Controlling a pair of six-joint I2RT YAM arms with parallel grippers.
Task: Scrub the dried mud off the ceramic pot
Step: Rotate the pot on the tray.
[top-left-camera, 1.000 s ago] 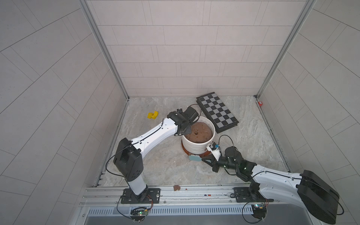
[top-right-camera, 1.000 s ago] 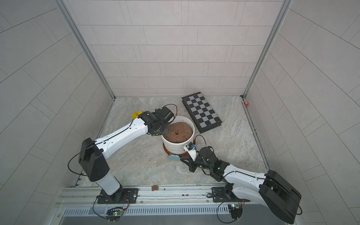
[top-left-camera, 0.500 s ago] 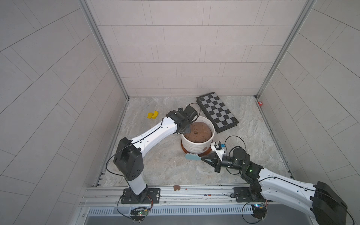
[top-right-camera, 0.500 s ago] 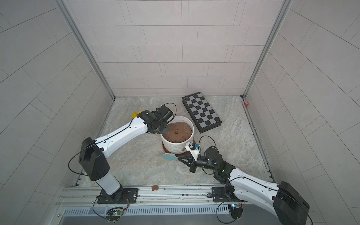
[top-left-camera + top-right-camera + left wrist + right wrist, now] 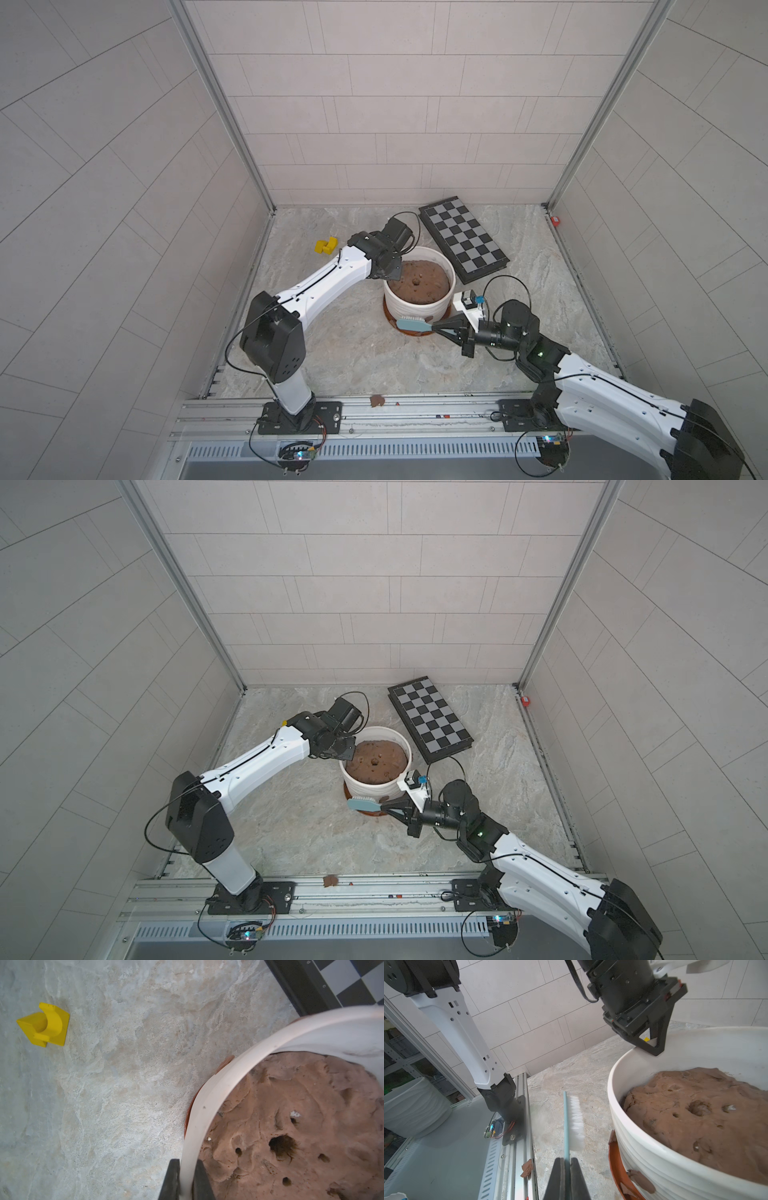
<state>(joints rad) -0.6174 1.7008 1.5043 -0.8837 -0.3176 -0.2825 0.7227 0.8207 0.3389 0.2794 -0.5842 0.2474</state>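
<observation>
The left end effector [image 5: 187, 1180] is pinched down on the thick rim of the ceramic pot [image 5: 228, 1084], one finger outside the wall and one inside. In both top views it grips the rim on the side toward the tabletop's left edge [image 5: 388, 270] [image 5: 343, 748].

The right end effector [image 5: 564, 1167] is pressed together on the thin teal handle of a brush [image 5: 574, 1124]. The white bristles face the pot's ribbed wall [image 5: 664, 1157], with a gap showing between them in the right wrist view.

The pot [image 5: 415, 309] stands near the middle of the tabletop [image 5: 340, 357] on an orange-brown saucer [image 5: 614, 1159] and holds a large brown mass [image 5: 419, 282]. Dried mud [image 5: 641, 1181] clings in flat patches low on the outer wall, just above the saucer.

A checkerboard [image 5: 463, 241] lies toward the far right corner, and a yellow block [image 5: 44, 1025] toward the far left. Small marks on the board's black border are too small to read.
</observation>
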